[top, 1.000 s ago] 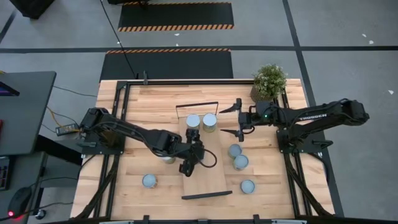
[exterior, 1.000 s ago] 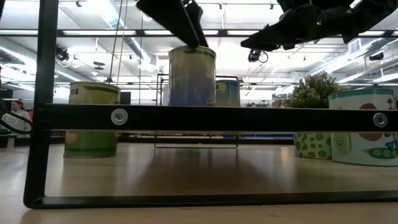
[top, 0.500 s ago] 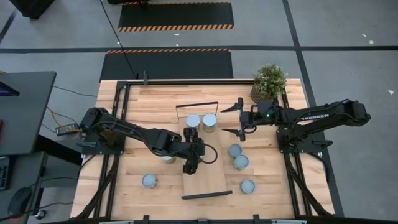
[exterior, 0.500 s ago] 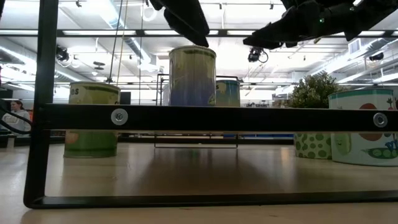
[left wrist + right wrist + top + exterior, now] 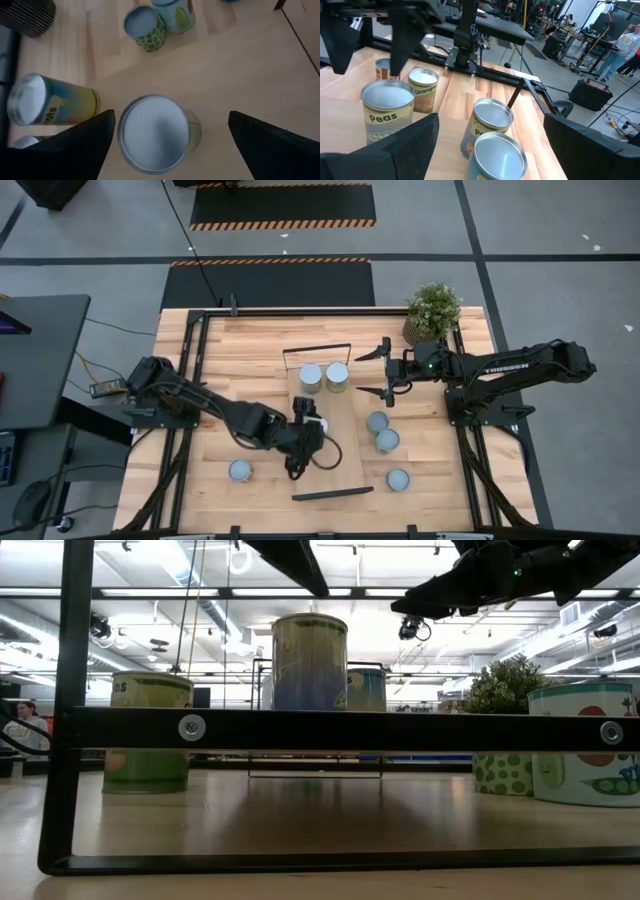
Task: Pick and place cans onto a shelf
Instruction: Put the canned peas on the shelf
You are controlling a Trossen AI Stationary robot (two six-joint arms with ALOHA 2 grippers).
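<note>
Three cans [image 5: 310,374] on shelf [image 5: 336,455]

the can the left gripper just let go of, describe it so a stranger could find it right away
Start at the shelf, the light board in the middle of the table. Two cans stand side by side at its far end; the can you want stands alone nearer the middle. It sits right by the open left gripper, which has backed off it.

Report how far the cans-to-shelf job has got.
Done: the shelf carries three cans, two at one end and a third can mid-board. In hand: nothing; the left gripper hovers open over the third can, and the right gripper waits open. Left: four table cans show.
</note>
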